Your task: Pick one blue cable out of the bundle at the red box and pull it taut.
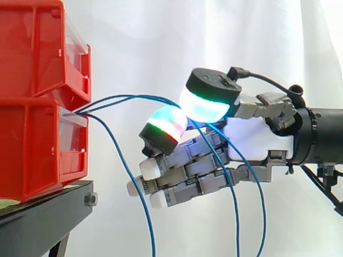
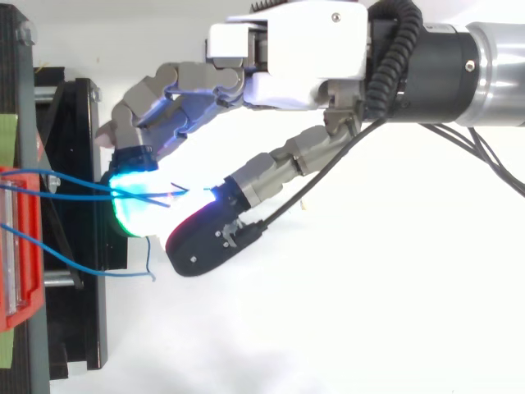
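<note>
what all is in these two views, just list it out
red bins: two, red, stacked at the left on the stand
blue cables: three as far as I can tell, blue, running out from between the bins and drooping past the hand
black stand: one, black, under the bins
curtain: one, white, behind everything
arm: one, black and silver, coming in from the right in the side view
hand: one, grey and white, level with the bins, at the cables
</note>
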`<act>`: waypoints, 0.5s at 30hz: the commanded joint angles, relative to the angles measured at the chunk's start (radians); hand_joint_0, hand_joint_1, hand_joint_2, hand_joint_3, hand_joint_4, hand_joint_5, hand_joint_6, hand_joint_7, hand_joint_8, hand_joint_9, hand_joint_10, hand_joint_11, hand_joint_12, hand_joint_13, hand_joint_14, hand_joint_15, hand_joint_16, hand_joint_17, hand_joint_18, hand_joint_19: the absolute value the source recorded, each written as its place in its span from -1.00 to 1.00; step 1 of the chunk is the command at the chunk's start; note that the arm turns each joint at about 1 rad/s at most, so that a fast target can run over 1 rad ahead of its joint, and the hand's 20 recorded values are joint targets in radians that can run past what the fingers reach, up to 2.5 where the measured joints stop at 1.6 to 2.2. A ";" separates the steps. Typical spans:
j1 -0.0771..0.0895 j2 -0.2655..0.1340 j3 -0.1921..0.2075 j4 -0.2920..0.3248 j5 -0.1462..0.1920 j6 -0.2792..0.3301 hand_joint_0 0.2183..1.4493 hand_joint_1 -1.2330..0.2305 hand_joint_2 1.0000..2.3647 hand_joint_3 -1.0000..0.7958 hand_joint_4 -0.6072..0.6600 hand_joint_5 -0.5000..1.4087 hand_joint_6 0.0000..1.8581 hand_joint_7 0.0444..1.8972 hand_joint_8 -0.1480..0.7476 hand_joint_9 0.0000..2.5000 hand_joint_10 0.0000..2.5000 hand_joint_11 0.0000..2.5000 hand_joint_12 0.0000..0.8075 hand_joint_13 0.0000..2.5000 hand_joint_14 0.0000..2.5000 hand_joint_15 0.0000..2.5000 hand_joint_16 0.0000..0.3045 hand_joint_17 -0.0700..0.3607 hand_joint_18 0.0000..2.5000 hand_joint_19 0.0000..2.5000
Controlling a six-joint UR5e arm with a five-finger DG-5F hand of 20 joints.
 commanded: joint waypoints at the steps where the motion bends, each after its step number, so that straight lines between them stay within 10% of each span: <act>1: 0.001 0.001 0.000 0.000 0.000 0.000 -0.27 -0.58 -0.98 -0.27 0.29 -0.63 -0.14 0.07 -0.02 -0.55 -0.99 -0.70 -0.14 -0.81 -1.00 -0.92 -0.68 -0.16 -0.84 -0.89; 15: 0.001 0.001 0.000 -0.006 0.000 0.001 -0.45 -0.16 -1.00 -0.42 0.18 -0.60 -0.17 0.13 0.00 -0.47 -0.99 -0.70 -0.15 -0.78 -1.00 -0.90 -0.67 -0.15 -0.85 -0.83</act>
